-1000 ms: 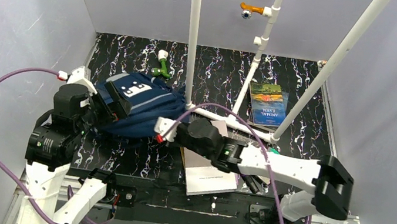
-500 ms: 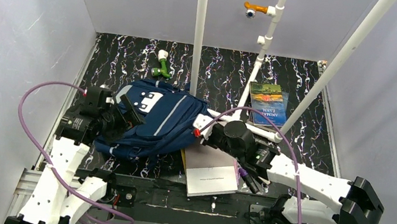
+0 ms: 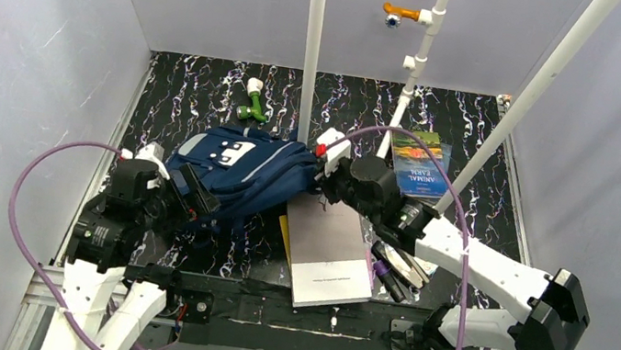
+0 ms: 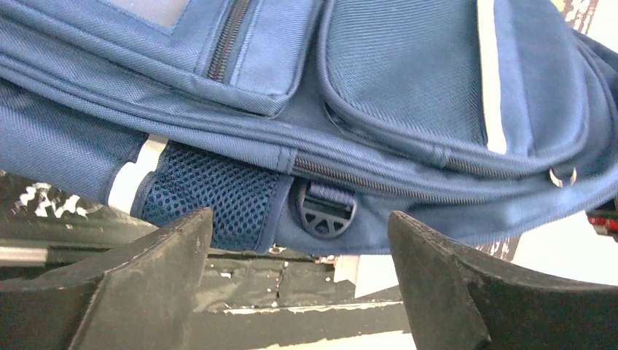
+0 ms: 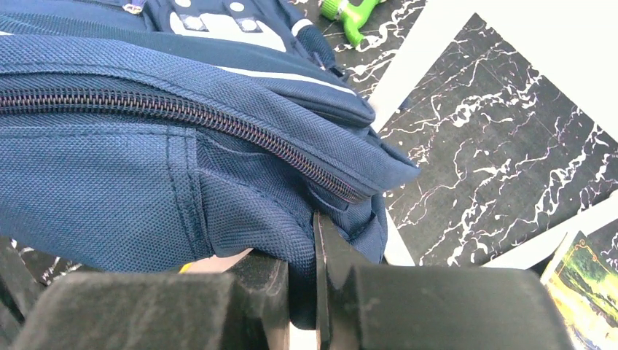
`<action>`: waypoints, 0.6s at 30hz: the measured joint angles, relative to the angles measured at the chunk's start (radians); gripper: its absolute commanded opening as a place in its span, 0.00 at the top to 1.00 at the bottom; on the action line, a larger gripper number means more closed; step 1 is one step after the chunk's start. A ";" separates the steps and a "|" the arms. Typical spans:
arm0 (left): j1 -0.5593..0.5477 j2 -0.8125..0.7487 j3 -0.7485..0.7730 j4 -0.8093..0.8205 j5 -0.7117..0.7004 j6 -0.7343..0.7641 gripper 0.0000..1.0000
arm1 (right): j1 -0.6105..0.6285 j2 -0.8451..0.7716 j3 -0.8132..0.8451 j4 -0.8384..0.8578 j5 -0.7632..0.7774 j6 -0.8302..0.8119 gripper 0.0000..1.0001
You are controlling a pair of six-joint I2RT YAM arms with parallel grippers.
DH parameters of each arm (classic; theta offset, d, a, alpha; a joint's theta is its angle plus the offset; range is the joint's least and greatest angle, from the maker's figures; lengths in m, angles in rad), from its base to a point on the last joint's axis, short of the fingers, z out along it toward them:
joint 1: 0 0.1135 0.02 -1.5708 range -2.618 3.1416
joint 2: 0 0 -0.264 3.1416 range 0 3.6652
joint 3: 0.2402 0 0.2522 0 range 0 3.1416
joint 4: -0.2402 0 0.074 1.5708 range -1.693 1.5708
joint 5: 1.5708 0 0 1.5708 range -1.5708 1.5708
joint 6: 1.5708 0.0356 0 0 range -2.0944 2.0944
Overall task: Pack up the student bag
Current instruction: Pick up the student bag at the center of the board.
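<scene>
Navy student bag (image 3: pixel 242 170) flat on the black marbled tabletop (image 3: pixel 200 84), one claw at each end.

The bag lies with its white patch facing up. At its right end the right claw (image 3: pixel 326 173) is pressed together on a fold of the bag's fabric just under the zipper, pinching it. At the bag's near-left side the left claw (image 4: pixel 299 219) stands spread wide, its jaws either side of the mesh pocket (image 4: pixel 208 197) and black buckle (image 4: pixel 326 210), clear of both. A white booklet (image 3: pixel 327 256) lies partly under the bag's near-right edge. A green item with a white end (image 3: pixel 252 103) sits just behind the bag, and a colourful book (image 3: pixel 418 161) lies off to the bag's right.
</scene>
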 measured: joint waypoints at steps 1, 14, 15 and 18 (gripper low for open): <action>0.000 -0.003 0.020 0.002 -0.002 0.023 0.09 | -0.007 0.014 0.028 -0.018 0.000 0.016 0.99; -0.010 0.126 0.095 0.056 0.021 0.378 0.19 | -0.128 0.131 0.238 -0.191 -0.066 0.201 0.99; -0.016 0.125 0.095 0.070 0.019 0.400 0.15 | -0.143 0.145 0.256 -0.207 -0.081 0.220 0.99; -0.026 0.111 0.085 0.129 -0.013 0.441 0.04 | -0.190 0.185 0.314 -0.245 -0.131 0.278 0.99</action>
